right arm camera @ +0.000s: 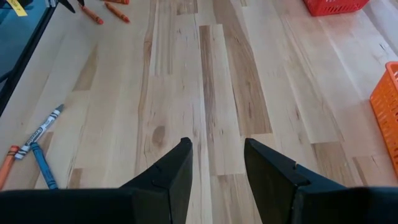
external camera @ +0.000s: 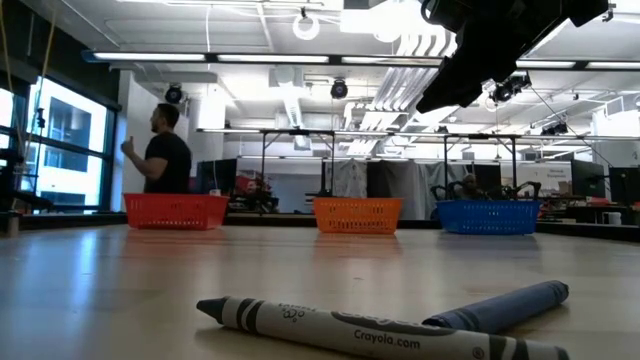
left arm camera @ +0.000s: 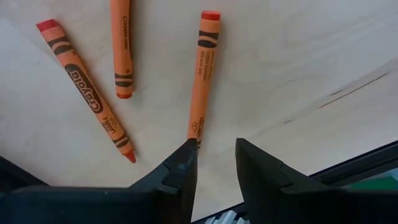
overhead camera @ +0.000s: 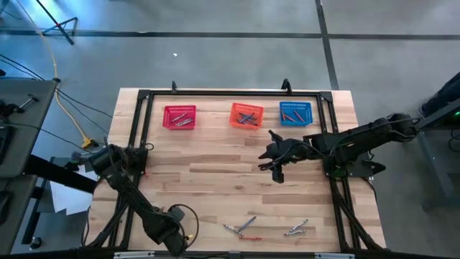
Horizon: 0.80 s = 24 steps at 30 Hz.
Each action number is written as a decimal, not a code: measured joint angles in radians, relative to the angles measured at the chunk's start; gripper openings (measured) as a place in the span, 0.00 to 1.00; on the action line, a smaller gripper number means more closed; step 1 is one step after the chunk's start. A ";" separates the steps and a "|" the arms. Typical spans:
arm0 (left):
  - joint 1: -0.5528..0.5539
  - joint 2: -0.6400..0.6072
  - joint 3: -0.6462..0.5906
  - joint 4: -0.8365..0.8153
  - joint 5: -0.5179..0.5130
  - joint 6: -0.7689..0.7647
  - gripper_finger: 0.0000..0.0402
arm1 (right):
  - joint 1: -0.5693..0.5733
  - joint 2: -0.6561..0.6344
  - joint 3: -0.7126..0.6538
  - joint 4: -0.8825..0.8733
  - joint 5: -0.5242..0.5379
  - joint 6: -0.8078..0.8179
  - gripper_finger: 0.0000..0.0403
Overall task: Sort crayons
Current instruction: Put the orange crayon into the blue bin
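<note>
Nearest the table's (overhead camera: 215, 155) front edge, loose crayons (overhead camera: 248, 227) lie scattered, a grey one (external camera: 380, 330) crossing a bluish one (external camera: 500, 308). At the front left corner the left gripper (left arm camera: 214, 163) hangs low, fingers parted and empty, just short of three orange crayons (left arm camera: 204, 74). Mid-table, the right gripper (overhead camera: 277, 160) hovers, fingers apart, holding nothing. Along the far edge stand red (overhead camera: 180, 116), orange (overhead camera: 246, 115) and blue baskets (overhead camera: 295, 113), each holding crayons.

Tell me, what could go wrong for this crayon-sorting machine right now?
The left gripper hovers open with one finger almost touching an orange crayon; closing off-centre might just roll it aside. Two more orange crayons lie close by and could be bumped. The baskets, such as the red basket, sit across the table, so a loosely held crayon could drop on the way.
</note>
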 joint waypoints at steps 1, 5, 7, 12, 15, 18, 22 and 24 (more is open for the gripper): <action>-0.001 0.000 0.000 0.000 -0.001 0.000 0.25 | 0.000 0.000 0.000 0.000 0.000 0.000 0.35; -0.006 0.000 0.000 -0.004 -0.004 0.000 0.25 | 0.000 0.000 0.000 0.000 0.000 0.000 0.35; -0.007 0.000 0.000 -0.004 -0.004 0.000 0.25 | 0.000 0.000 0.000 0.000 0.000 0.000 0.35; -0.007 0.000 0.000 -0.026 -0.008 0.000 0.25 | 0.000 0.000 0.000 0.000 0.000 0.000 0.35; -0.007 0.000 0.000 -0.026 -0.009 0.000 0.25 | 0.000 0.000 0.000 0.000 0.000 0.000 0.35; -0.007 0.000 0.000 -0.026 -0.010 0.007 0.25 | 0.000 0.000 0.000 0.000 0.000 0.000 0.35; -0.007 0.000 0.000 -0.027 -0.014 0.027 0.25 | 0.000 0.000 0.000 0.000 0.000 0.000 0.35; -0.007 0.000 0.000 -0.035 -0.018 0.027 0.25 | 0.000 0.000 0.000 0.000 0.000 0.000 0.35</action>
